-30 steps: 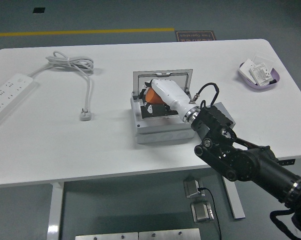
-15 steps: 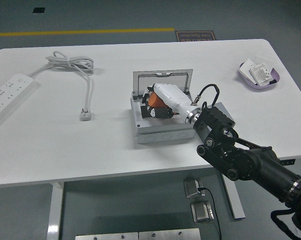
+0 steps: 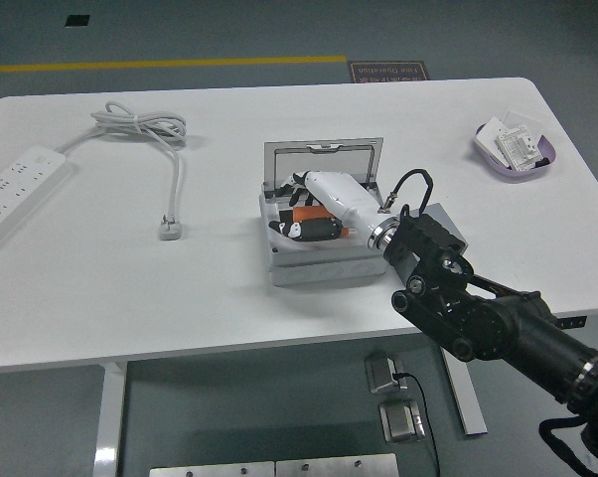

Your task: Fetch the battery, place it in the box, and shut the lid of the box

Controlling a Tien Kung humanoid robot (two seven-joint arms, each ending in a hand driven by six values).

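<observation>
A grey metal box (image 3: pixel 314 266) stands at the table's middle, its hinged lid (image 3: pixel 324 159) upright at the back. My right hand (image 3: pixel 304 221), white-backed with black fingers, reaches in from the lower right and sits low inside the box. Its fingers have opened around the orange battery (image 3: pixel 305 213), which shows in patches between them and rests in the box cavity. The hand hides most of the battery and the box's inside. My left arm is out of view.
A white power strip (image 3: pixel 16 189) lies at the far left, its coiled cable (image 3: pixel 140 124) and plug (image 3: pixel 170 229) left of the box. A purple dish (image 3: pixel 515 151) with white items sits at the back right. A grey block (image 3: pixel 444 225) adjoins the box's right side.
My right hand has moved down and toward the front with the battery, from just above the box opening into the cavity. The lid has stayed upright.
</observation>
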